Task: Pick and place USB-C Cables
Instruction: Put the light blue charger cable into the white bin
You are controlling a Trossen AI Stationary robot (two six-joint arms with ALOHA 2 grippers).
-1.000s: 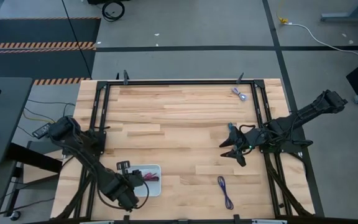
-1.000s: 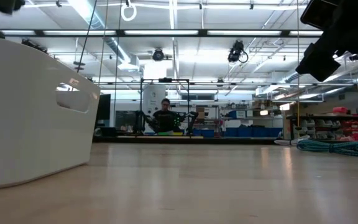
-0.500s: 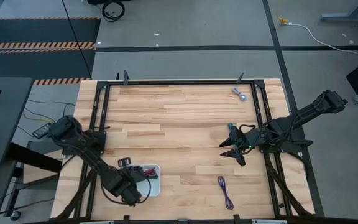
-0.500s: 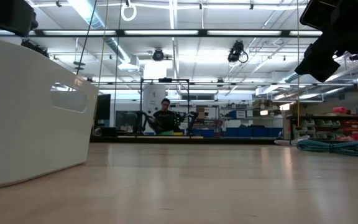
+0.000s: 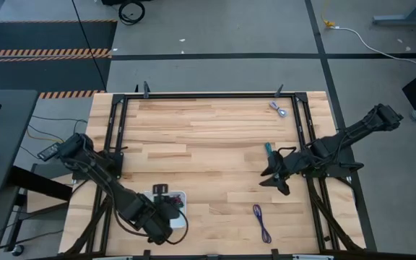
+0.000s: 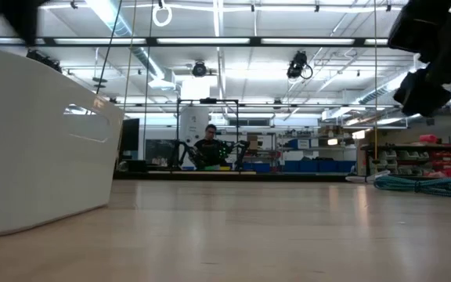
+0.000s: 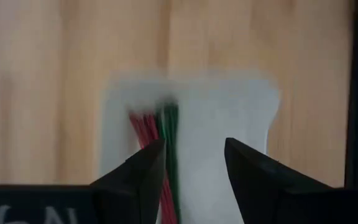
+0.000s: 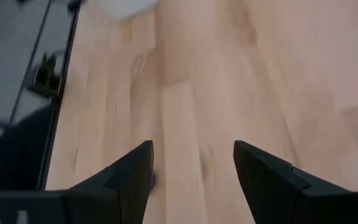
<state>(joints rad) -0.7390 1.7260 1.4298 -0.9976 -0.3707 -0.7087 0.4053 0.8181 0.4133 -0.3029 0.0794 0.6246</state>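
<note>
Wooden butcher-block planks make up the table, and the white tray sits near its front left corner. Over that tray hangs the left gripper, its two dark fingers spread with a clear gap between them and nothing in it. Looking past those fingers, the dark red cable and the green cable lie side by side, touching, along one side of the tray's floor.

Over on the right side of the table, the right gripper hovers above bare wood, fingers splayed wide and empty. The teal cable lies on the planks just beside it, toward the back. From table height the same cable shows as a low teal coil off to the right. The purple cable runs front to back near the front edge, in front of the right gripper and well apart from the tray. The silver-grey cable rests near the back right corner.

A person sits far off in the room behind.
</note>
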